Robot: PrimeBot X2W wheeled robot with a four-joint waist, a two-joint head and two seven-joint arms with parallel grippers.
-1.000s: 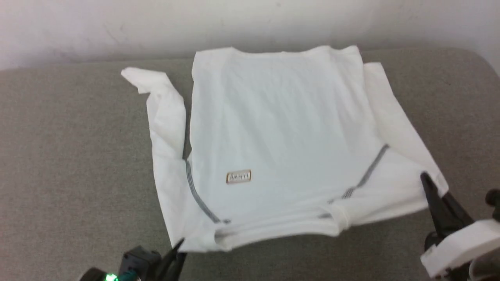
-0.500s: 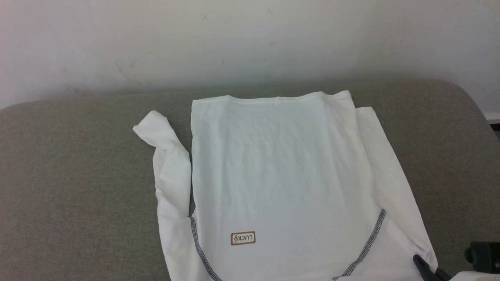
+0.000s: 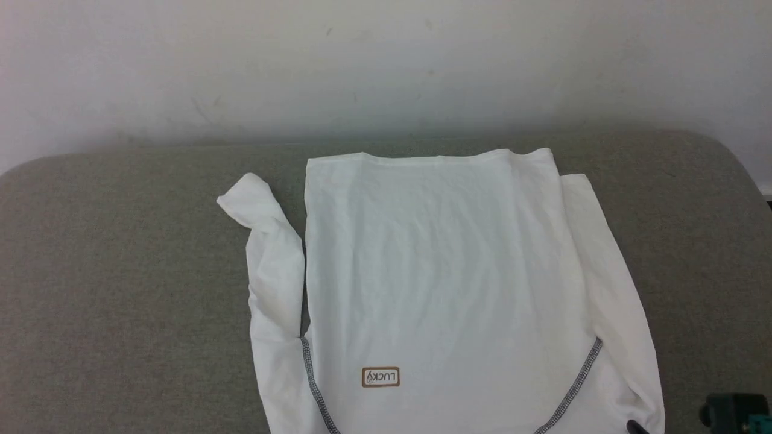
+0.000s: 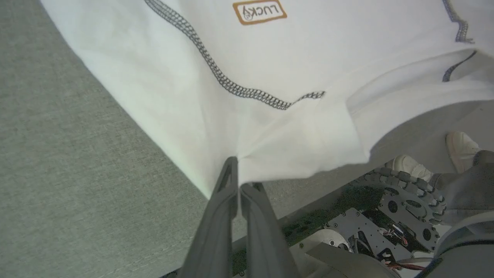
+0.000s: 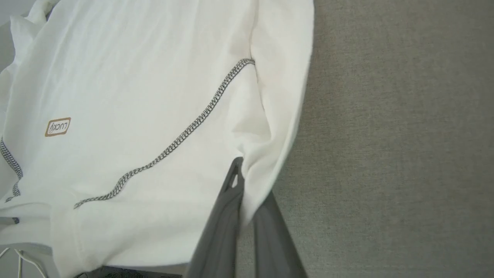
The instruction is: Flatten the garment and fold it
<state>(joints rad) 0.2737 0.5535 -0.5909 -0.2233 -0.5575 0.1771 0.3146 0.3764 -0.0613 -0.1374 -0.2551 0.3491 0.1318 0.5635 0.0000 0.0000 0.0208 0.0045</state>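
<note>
You are looking across a grey upholstered surface (image 3: 120, 289) that is running back to a pale wall (image 3: 386, 60). The garment (image 3: 446, 283) is lying spread over the middle of it, its far hem near the wall, a loose flap of cloth bunching at its far left, its near edge reaching past the surface's front. Your left gripper (image 4: 236, 175) is clamping the garment's near left corner, fingers closed on the cloth. Your right gripper (image 5: 247, 181) is pinching the near right edge likewise. A small brown-framed label (image 3: 380, 377) is sitting just right of the left seam's dark stitching (image 3: 310, 380).
</note>
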